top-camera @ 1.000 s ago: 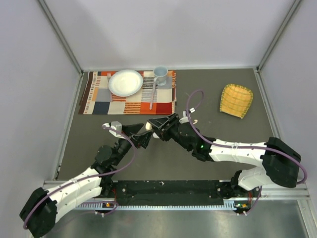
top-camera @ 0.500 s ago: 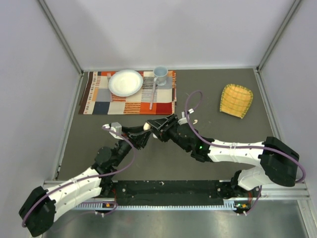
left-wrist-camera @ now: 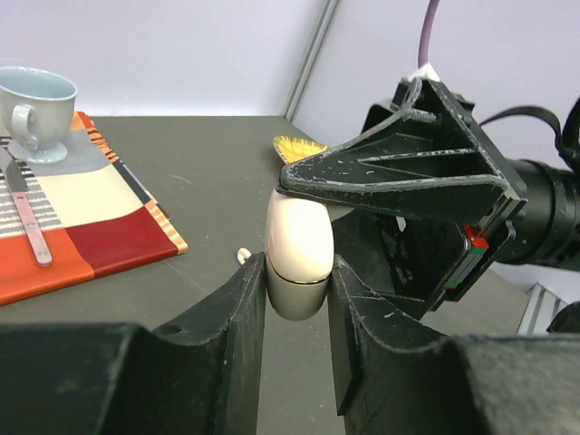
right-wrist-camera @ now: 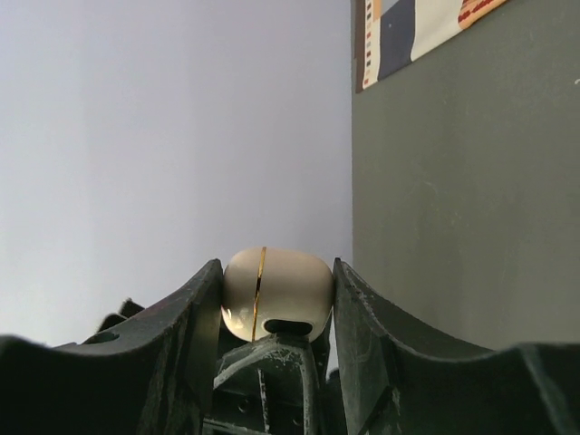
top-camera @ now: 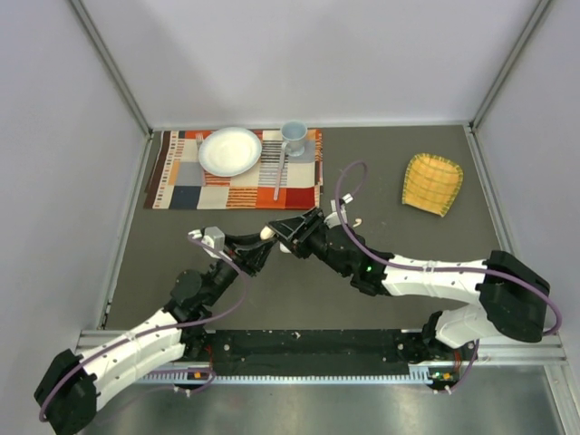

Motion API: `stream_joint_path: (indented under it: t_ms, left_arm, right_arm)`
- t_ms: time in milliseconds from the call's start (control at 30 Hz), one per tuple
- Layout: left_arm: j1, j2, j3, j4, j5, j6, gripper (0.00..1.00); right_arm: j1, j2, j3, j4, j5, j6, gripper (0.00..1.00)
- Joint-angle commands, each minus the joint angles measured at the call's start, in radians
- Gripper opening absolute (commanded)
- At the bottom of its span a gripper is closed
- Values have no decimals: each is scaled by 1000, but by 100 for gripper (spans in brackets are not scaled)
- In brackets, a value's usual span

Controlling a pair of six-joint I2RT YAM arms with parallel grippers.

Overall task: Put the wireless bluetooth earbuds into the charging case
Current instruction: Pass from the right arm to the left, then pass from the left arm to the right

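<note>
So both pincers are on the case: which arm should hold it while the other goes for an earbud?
Left, probably: the left pincer clamps the charging case by both sides, low down. The right pincer squeezes across its seam, holding it closed; freed, it could fetch the earbud on the table.

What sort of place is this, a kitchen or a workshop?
Probably a lab test booth: plain walls box in a dark table, a left arm and right arm are bolted at its near edge, and the placemat with plate and cup looks staged.
</note>
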Motion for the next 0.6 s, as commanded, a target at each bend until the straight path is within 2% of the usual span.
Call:
stream_joint_path:
  t_ms: [0, 33, 100, 167, 300, 567]
  left_arm:
    - [7, -47, 32, -111, 11, 63, 22]
    - [7, -65, 32, -119, 14, 67, 22]
    - [7, -76, 34, -137, 23, 78, 21]
    - [7, -87, 35, -150, 29, 86, 21]
    - [7, -81, 39, -154, 60, 87, 20]
    - [7, -71, 43, -151, 63, 84, 18]
  right_arm:
    - [14, -74, 71, 15, -188, -157, 34]
    - [11, -80, 71, 12, -214, -177, 39]
    - [8, -95, 71, 6, -239, -189, 40]
    - [6, -109, 69, -20, -262, -184, 46]
    - [2, -120, 63, -27, -312, -177, 51]
    - [2, -135, 34, -7, -323, -151, 51]
